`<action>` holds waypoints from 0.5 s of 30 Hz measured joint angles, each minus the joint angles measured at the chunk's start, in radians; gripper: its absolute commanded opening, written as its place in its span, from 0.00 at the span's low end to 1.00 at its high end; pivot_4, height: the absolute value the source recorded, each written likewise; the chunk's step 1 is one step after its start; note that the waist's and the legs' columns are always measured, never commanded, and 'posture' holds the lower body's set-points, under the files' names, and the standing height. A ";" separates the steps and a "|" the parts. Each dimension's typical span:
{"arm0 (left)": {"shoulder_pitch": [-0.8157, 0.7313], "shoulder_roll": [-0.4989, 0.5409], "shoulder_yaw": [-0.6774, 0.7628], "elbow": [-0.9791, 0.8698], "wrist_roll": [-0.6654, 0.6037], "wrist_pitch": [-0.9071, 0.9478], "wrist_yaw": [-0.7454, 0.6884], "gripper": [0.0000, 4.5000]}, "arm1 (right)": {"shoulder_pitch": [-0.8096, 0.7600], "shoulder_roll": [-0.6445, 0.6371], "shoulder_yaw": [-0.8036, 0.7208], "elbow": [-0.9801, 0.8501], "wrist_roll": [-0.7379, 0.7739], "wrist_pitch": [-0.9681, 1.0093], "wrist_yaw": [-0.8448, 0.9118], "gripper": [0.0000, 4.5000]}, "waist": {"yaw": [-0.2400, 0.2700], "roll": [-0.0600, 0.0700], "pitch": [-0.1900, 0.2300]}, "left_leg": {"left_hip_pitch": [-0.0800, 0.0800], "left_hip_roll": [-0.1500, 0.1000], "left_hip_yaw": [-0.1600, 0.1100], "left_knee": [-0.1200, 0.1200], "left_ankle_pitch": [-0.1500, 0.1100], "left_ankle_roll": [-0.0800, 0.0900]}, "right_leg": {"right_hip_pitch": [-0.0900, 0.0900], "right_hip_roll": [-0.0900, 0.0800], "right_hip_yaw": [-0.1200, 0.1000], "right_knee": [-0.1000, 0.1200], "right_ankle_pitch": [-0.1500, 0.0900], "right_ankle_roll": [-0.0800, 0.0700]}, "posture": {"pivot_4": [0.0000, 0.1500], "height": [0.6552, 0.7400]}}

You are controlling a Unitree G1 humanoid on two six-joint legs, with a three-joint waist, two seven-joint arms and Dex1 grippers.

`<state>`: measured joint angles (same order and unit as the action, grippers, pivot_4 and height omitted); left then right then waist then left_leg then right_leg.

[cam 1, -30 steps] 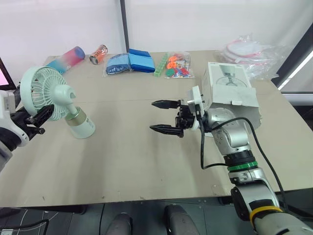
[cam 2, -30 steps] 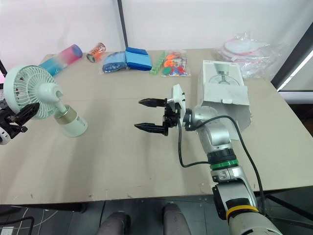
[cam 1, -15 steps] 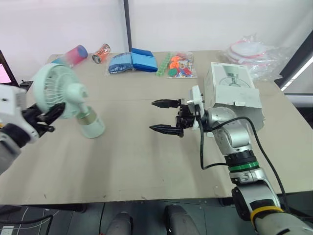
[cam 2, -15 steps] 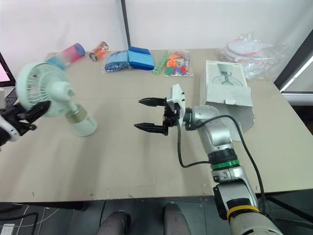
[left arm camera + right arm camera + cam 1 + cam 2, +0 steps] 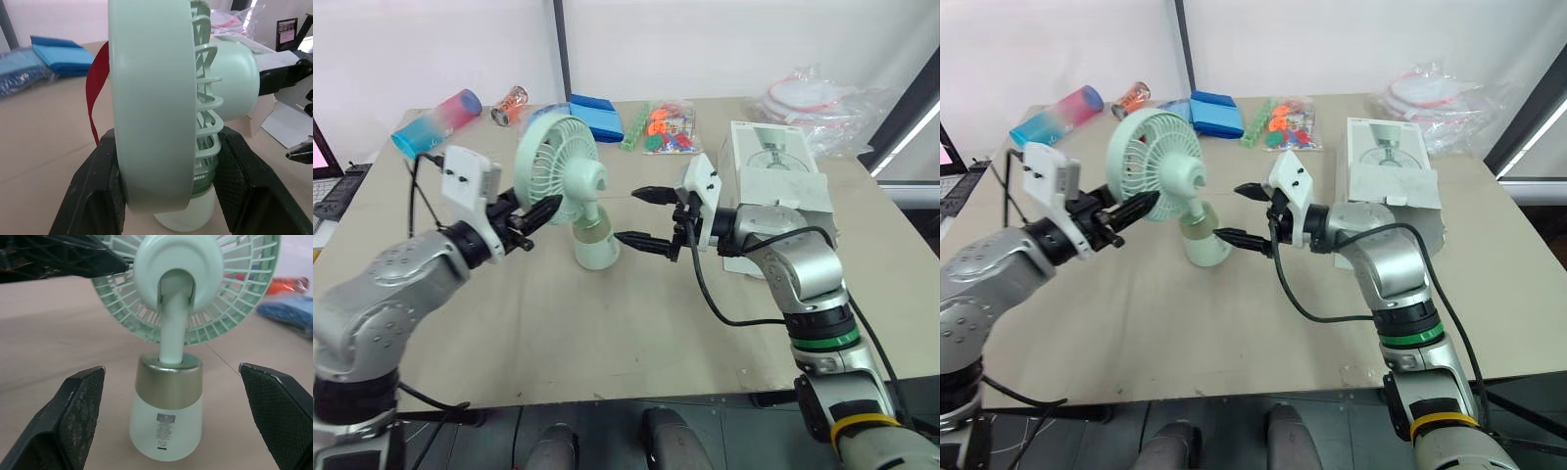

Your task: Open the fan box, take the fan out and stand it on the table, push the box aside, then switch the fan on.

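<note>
The fan (image 5: 570, 176) has changed place: a second ago it was at the left edge of the desk (image 5: 607, 333), and now the left arm has carried it to the middle, directly in front of the right jaws. The left jaws are closed on the round head of the fan, one finger on the front rim and one on the back grille, as the left wrist view shows. The fan's base (image 5: 165, 417) is close to the desk, with the stem leaning a little, but I cannot tell if the fan already stands by its own weight. The right jaws have hardly moved; they are wide open and empty, with the tips pointing at the stem and base, one tip on each side and near but not touching. The fan box (image 5: 781, 186) lies at the right side of the desk, behind the right forearm, with its flap open, well apart from the fan. In my judgement the taking out is finished and the standing is still to come; whether the box counts as pushed aside is not clear. The fan now looks within reach of the right arm, so grasping it with the right jaws is probably the step being prepared. I cannot see a switch; the blades look still.
</note>
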<state>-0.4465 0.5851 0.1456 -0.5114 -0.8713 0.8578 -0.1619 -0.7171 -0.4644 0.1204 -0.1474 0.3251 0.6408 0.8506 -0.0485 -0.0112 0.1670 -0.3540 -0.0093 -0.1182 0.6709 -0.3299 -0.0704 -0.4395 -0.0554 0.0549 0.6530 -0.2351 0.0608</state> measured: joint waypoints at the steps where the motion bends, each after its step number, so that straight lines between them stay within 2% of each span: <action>1: -0.004 -0.006 -0.004 0.004 0.008 -0.003 0.000 0.42 | 0.000 0.000 0.000 -0.007 -0.003 0.015 -0.012 1.00 | 0.000 0.000 0.000 | 0.000 0.000 0.000 0.000 0.000 0.000 | 0.000 0.000 0.000 0.000 0.000 0.000 | 1.00 1.00; 6: -0.029 -0.077 -0.053 0.034 0.079 -0.042 0.003 0.42 | -0.009 0.029 0.000 -0.092 -0.006 0.179 -0.138 1.00 | 0.001 0.000 0.000 | 0.000 -0.001 0.000 0.000 0.000 0.000 | 0.000 -0.001 -0.001 0.000 0.000 0.000 | 1.00 1.00; 9: -0.040 -0.104 -0.059 0.053 0.097 -0.048 -0.002 0.42 | -0.010 0.080 -0.002 -0.109 -0.001 0.244 -0.208 0.83 | 0.001 0.000 -0.001 | 0.000 -0.001 0.000 0.000 0.000 0.000 | 0.000 -0.001 -0.001 0.000 0.000 0.000 | 1.00 1.00; 12: -0.049 -0.118 -0.061 0.063 0.113 -0.049 -0.013 0.42 | -0.023 0.111 -0.002 -0.109 0.005 0.271 -0.247 0.57 | 0.002 0.000 -0.001 | 0.000 -0.002 0.000 0.000 0.000 0.000 | 0.000 -0.002 -0.001 0.000 0.000 0.000 | 1.00 1.00; 15: -0.049 -0.136 -0.061 0.064 0.127 -0.049 -0.017 0.42 | -0.038 0.122 -0.002 -0.107 0.005 0.273 -0.268 0.57 | 0.002 -0.001 -0.001 | 0.000 -0.002 -0.001 0.000 0.000 0.000 | 0.000 -0.002 -0.001 0.000 0.000 0.000 | 1.00 1.00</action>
<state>-0.4957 0.4488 0.0847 -0.4475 -0.7440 0.8093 -0.1790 -0.7551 -0.3423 0.1183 -0.2543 0.3299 0.9141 0.5828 -0.0466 -0.0117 0.1663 -0.3545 -0.0109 -0.1188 0.6711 -0.3297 -0.0705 -0.4392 -0.0571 0.0538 0.6531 -0.2350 0.0610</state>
